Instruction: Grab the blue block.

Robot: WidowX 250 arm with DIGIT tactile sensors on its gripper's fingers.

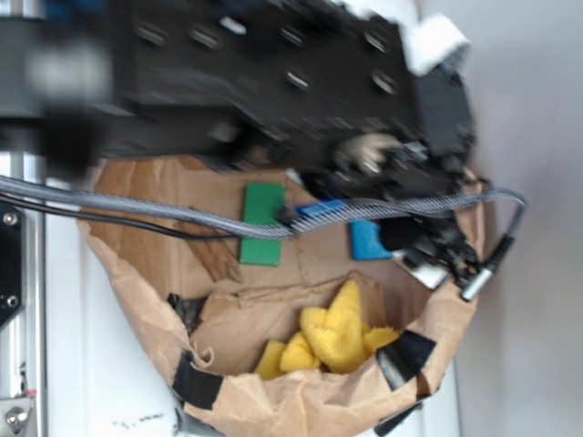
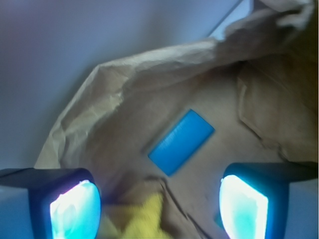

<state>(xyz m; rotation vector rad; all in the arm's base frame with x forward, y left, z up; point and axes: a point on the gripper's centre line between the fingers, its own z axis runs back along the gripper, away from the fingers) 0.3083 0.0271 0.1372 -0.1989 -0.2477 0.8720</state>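
Observation:
The blue block [image 2: 181, 142] lies flat and diagonal on the brown paper floor, above and between my fingertips in the wrist view. My gripper [image 2: 159, 209] hovers over it, open, with nothing between the glowing pads [image 2: 75, 209]. The block lies ahead of the pads and clear of them. In the exterior view only part of the blue block [image 1: 369, 241] shows, beneath the dark end of the arm [image 1: 424, 241]; the fingers themselves are hidden there.
A rolled-down paper bag [image 1: 301, 401] walls in the work area. Inside lie a green slab [image 1: 263, 223], a brown wood piece [image 1: 211, 250] and a yellow cloth [image 1: 337, 332]. A braided cable [image 1: 137, 205] crosses above. The yellow cloth [image 2: 144, 219] sits below the gripper.

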